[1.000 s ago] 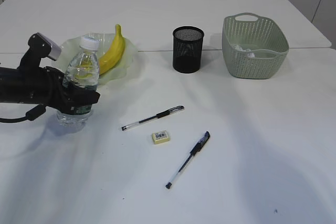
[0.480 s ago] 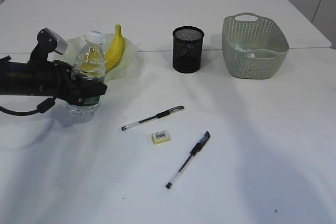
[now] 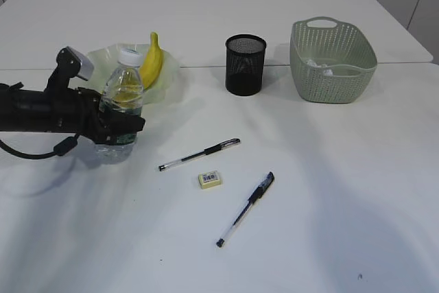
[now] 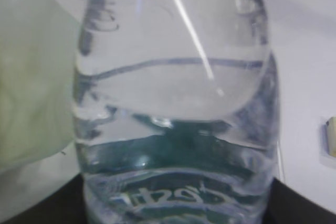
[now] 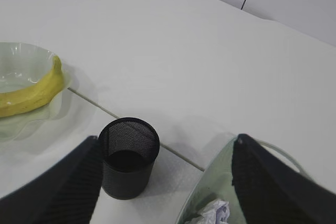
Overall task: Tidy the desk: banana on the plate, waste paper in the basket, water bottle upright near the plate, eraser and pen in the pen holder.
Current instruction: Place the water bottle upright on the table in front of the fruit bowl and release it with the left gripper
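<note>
The clear water bottle (image 3: 121,101) with white cap and dark green label stands nearly upright just in front of the plate (image 3: 96,58). My left gripper (image 3: 125,125) reaches in from the left and is shut on its labelled waist; in the left wrist view the bottle (image 4: 173,103) fills the frame. The banana (image 3: 152,63) lies on the pale green plate. Two pens (image 3: 200,154) (image 3: 247,208) and the eraser (image 3: 210,179) lie on the desk (image 3: 329,190). My right gripper (image 5: 165,145) hangs open high above the pen holder (image 5: 128,156) and basket (image 5: 210,192).
The black mesh pen holder (image 3: 245,64) stands mid-back, with the sage basket (image 3: 333,51) to its right holding crumpled waste paper (image 5: 215,213). A seam runs across the desk beneath the plate.
My left gripper has carried the water bottle to the right, along the front of the plate. Pens, eraser, pen holder and basket have not moved.
</note>
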You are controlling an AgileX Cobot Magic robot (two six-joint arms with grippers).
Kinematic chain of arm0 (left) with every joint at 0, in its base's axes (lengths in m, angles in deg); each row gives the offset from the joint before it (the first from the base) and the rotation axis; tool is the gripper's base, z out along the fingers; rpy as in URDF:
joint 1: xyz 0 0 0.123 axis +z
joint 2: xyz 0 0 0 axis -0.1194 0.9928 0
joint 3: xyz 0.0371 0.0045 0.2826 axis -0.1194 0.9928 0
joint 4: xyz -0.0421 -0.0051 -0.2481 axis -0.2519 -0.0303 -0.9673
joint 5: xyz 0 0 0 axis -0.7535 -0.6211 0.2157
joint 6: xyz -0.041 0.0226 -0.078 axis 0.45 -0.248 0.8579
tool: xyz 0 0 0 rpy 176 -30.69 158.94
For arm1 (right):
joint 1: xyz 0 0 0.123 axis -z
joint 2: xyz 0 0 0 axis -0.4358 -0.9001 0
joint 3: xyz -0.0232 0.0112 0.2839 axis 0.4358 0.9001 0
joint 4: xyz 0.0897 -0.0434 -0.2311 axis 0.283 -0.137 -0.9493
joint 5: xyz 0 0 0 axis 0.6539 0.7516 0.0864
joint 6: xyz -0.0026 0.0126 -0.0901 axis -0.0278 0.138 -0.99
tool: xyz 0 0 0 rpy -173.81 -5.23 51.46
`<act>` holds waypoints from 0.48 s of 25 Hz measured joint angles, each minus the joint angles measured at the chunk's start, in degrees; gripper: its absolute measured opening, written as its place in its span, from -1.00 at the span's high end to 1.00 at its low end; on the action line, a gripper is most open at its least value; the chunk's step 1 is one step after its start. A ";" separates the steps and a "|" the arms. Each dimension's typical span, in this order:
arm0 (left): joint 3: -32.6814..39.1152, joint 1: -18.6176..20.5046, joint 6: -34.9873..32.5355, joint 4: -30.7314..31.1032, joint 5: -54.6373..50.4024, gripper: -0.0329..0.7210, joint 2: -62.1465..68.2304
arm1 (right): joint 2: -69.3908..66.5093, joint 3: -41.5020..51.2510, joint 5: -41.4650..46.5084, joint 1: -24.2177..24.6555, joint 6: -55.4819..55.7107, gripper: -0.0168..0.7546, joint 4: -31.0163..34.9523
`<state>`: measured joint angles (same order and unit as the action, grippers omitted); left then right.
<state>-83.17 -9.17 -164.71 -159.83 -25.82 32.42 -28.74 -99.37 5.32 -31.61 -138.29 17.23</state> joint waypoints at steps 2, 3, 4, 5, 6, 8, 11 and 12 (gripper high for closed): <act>-0.05 0.00 -0.68 -0.10 -1.55 -0.05 0.45 | 0.00 0.00 -0.13 0.00 -0.02 -0.53 -0.12; -0.35 0.00 -0.94 -0.10 -2.36 -0.05 0.84 | 0.00 0.00 -0.13 0.00 -0.12 -0.53 -0.32; -0.79 0.00 -1.16 0.00 -2.91 -0.05 1.28 | 0.00 0.00 -0.13 0.00 -0.12 -0.53 -0.47; -1.30 0.00 -1.19 0.00 -3.02 -0.05 1.71 | 0.00 0.00 -0.13 0.00 -0.12 -0.53 -0.72; -1.96 0.00 -1.28 0.00 -3.15 -0.05 2.14 | 0.00 0.00 -0.13 0.00 -0.12 -0.53 -0.91; -3.22 0.00 -1.42 0.00 -3.37 -0.05 2.81 | 0.00 0.00 -0.13 0.00 -0.12 -0.53 -1.30; -4.62 0.00 -1.46 0.00 -3.37 -0.05 3.39 | 0.00 0.00 -0.13 0.00 -0.23 -0.53 -1.96; -4.97 0.00 -1.46 0.00 -3.37 -0.05 3.45 | 0.00 0.00 -0.13 0.00 -0.23 -0.53 -2.21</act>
<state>-88.14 -9.17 -166.17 -159.83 -29.19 35.87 -28.74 -99.37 5.19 -31.61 -138.51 15.02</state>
